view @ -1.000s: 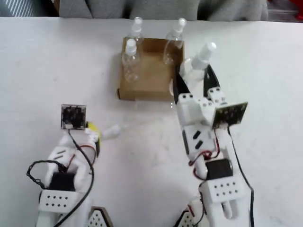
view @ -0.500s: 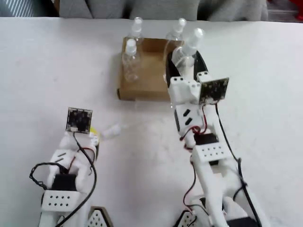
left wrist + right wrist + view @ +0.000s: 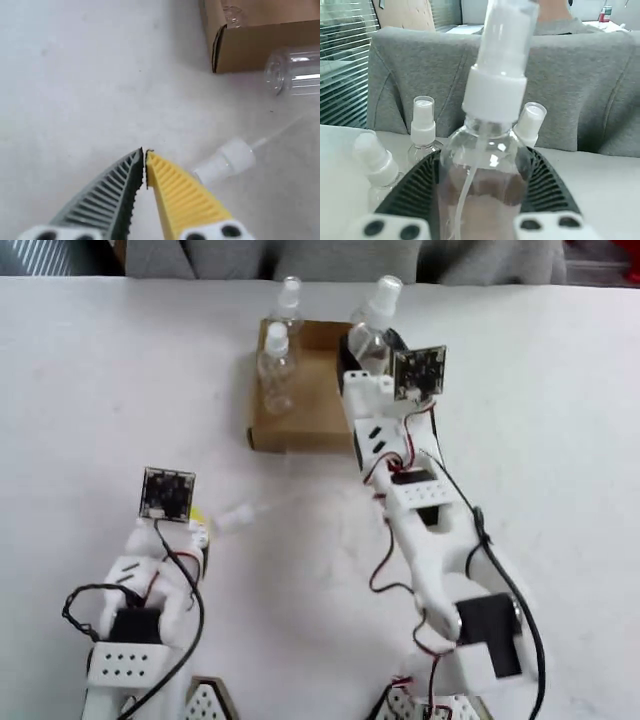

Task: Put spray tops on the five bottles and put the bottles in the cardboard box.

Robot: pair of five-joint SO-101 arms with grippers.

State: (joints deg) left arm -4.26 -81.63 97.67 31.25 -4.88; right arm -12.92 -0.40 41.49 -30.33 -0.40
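1 bottle (image 3: 485,190) over box (image 3: 300,425)
Right claw (image 3: 366,348) clamped on it, upright, above the far-right corner (left claw (image 3: 145,156) pinched closed, empty).

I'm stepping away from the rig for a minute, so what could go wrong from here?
1. The right gripper hangs its held bottle close to three standing bottles in the cardboard box; lowering it may topple one.
2. The uncapped bottle lies on its side by the box and could roll.
3. The shut left gripper sits beside the loose spray top and might nudge it away.
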